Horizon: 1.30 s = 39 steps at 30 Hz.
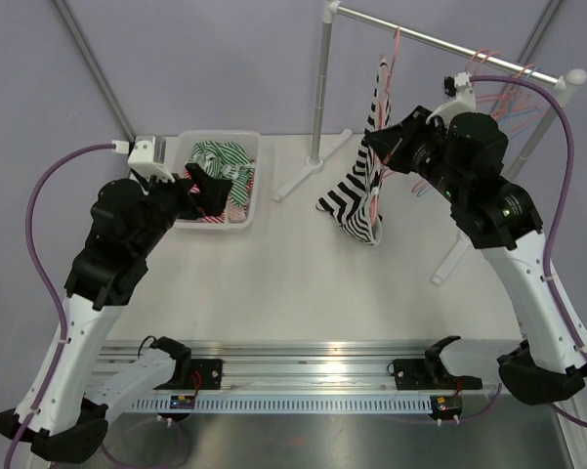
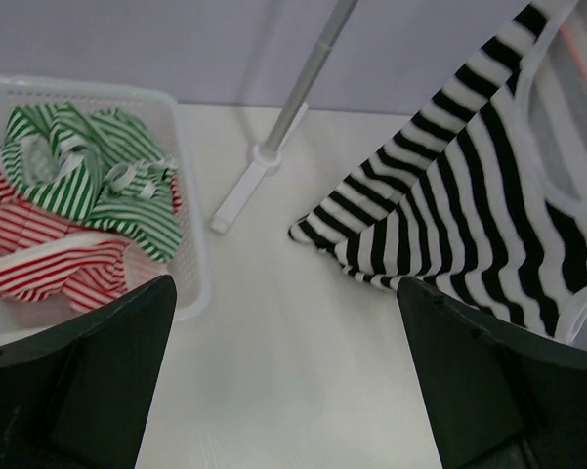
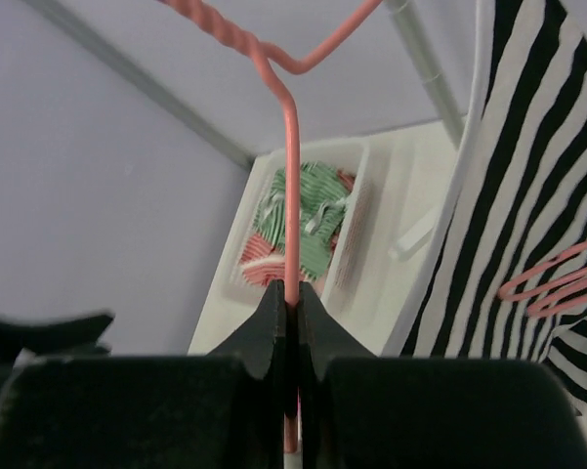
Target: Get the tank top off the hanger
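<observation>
Top view: the black-and-white tank top point(image 1: 363, 186) hung on a pink hanger point(image 1: 393, 54) from the rail point(image 1: 440, 41), its hem low over the table point(image 1: 293, 283). Left wrist: your left jaws stood wide and empty above the table, near the basket point(image 2: 190, 244). Right wrist: your right jaws were clamped on the hanger's wire, tank top just beside.

Right gripper point(image 3: 290, 305) pinched closed; left gripper point(image 2: 283, 313) spread wide.

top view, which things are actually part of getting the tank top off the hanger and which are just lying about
In the job: striped tank top; pink hanger; right gripper, shut on it; left gripper, open.
Lying about: white basket; green and red striped clothes in it.
</observation>
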Tool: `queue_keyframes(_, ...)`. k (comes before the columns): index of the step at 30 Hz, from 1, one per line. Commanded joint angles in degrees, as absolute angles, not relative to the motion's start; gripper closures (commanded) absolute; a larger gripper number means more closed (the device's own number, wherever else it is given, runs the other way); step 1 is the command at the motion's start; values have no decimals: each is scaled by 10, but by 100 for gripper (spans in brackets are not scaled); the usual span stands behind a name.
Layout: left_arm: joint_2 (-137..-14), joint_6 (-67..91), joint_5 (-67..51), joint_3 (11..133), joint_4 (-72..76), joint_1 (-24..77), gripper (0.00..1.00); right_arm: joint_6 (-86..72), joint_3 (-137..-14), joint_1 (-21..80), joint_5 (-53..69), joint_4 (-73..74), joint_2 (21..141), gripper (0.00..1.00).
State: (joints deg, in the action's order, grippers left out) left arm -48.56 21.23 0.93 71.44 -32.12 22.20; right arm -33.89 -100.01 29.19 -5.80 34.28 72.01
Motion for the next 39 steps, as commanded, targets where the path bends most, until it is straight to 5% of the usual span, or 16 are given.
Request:
queue_keyframes(1,-522,224,-25,779,-246,254,1,-309,-986,294,109,337,674,100)
queue_keyframes(7,-569,156,-8,799,-150,351,1,-319,-918,294,284,338,604,100)
queue_keyframes(18,-633,77,11,787,-30,427,5,-388,-824,294,429,265,511,100)
queue_keyframes(23,-663,79,-17,789,-16,433,20,-379,-826,294,427,280,500,100)
queue_keyframes(31,-665,72,-12,780,-13,442,95,-340,-828,294,382,313,499,100)
queue_keyframes(39,-665,80,183,794,-80,441,100,-223,-790,294,355,402,497,100)
